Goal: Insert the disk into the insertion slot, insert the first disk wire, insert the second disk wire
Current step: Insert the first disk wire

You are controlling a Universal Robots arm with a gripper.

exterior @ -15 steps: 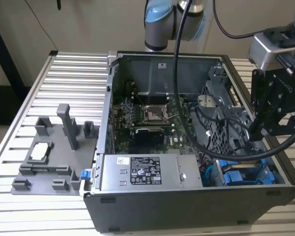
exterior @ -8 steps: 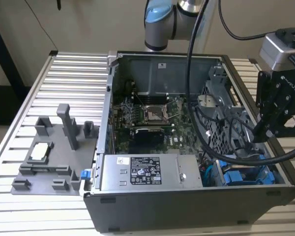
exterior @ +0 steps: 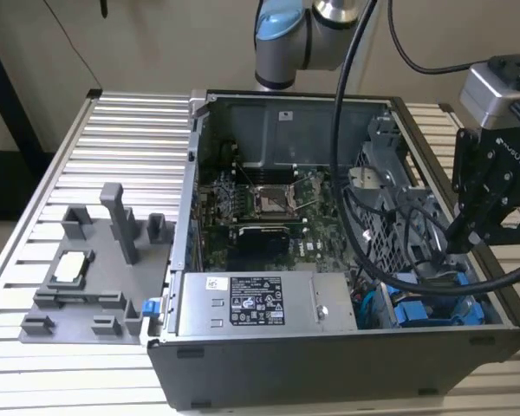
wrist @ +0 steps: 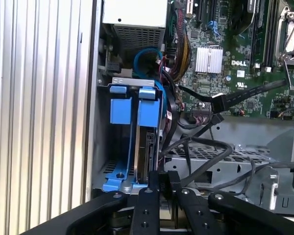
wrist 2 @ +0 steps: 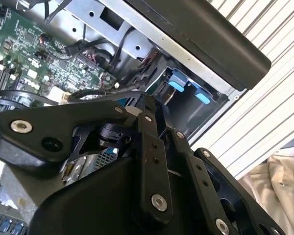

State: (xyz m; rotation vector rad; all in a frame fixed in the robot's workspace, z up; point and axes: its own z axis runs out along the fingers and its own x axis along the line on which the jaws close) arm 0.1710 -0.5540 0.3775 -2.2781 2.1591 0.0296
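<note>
At the corner drive bay of the open case (exterior: 329, 355), on the exterior view's right: disk (wrist: 146, 147) stands on edge in its slot, just beside a second blue carrier (wrist: 119, 110). Gripper (wrist: 164, 177) sits at the disk's near edge, fingers (wrist: 153, 183) pressed close together; can't tell if they touch it. Black cable plug (wrist: 218, 103) lies over the motherboard (wrist: 245, 44), apart from the disk. Case rests on a slatted table (exterior: 113, 139).
</note>
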